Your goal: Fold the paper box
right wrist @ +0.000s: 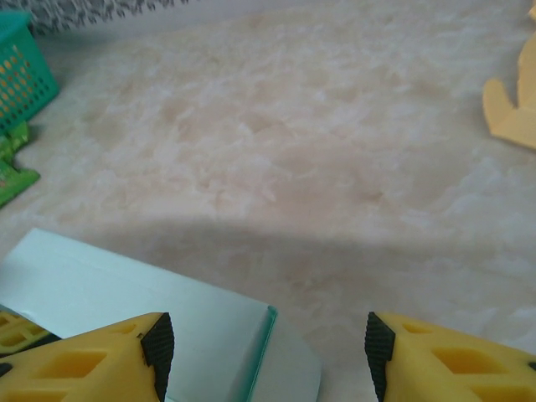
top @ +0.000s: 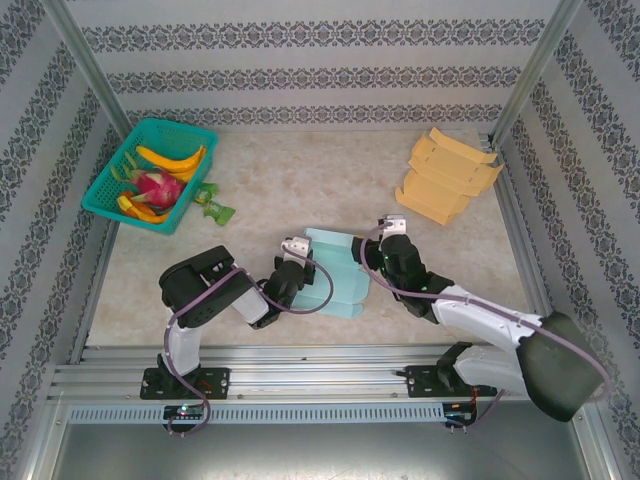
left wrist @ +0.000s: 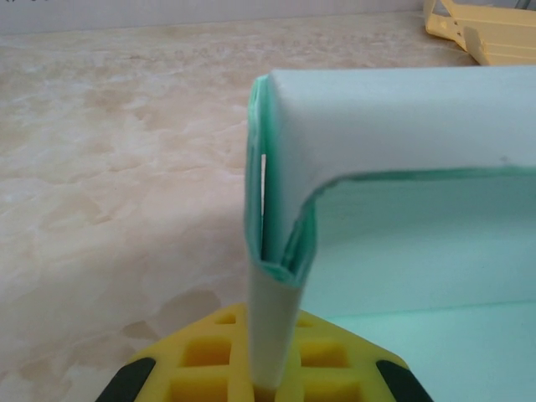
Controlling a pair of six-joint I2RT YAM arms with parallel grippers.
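Noted pale mint-green paper box (top: pixel 335 272), partly folded, at lower centre of the top view on the beige marbled counter (top: pixel 300 180), between the two arms. Found left claw (top: pixel 296 263) at the box's left edge, clamped shut on one upright, doubled-over wall. In the left wrist view, confirmed the same: folded wall of the box (left wrist: pixel 276 251) standing up from between the yellow fingers (left wrist: pixel 209 352), with the box floor spreading to the right of frame. Found right claw (top: pixel 376 252) at the box's right edge. In the right wrist view, saw that claw (right wrist: pixel 268 356) open, black-tipped yellow fingers (right wrist: pixel 92 360) wide apart and gripping nothing, and a corner of the box (right wrist: pixel 167 310) lying at lower left, under the left-hand finger. Logged teal plastic mesh basket (top: pixel 120 215) at upper left of the top view, holding yellow bananas (top: pixel 170 160) and a pink dragon fruit (top: pixel 160 187). Logged a small green packet (top: pixel 212 205) just beside the basket. Logged a stack of flat yellow-orange paper boxes (top: pixel 445 175) at upper right, well apart from the mint one.
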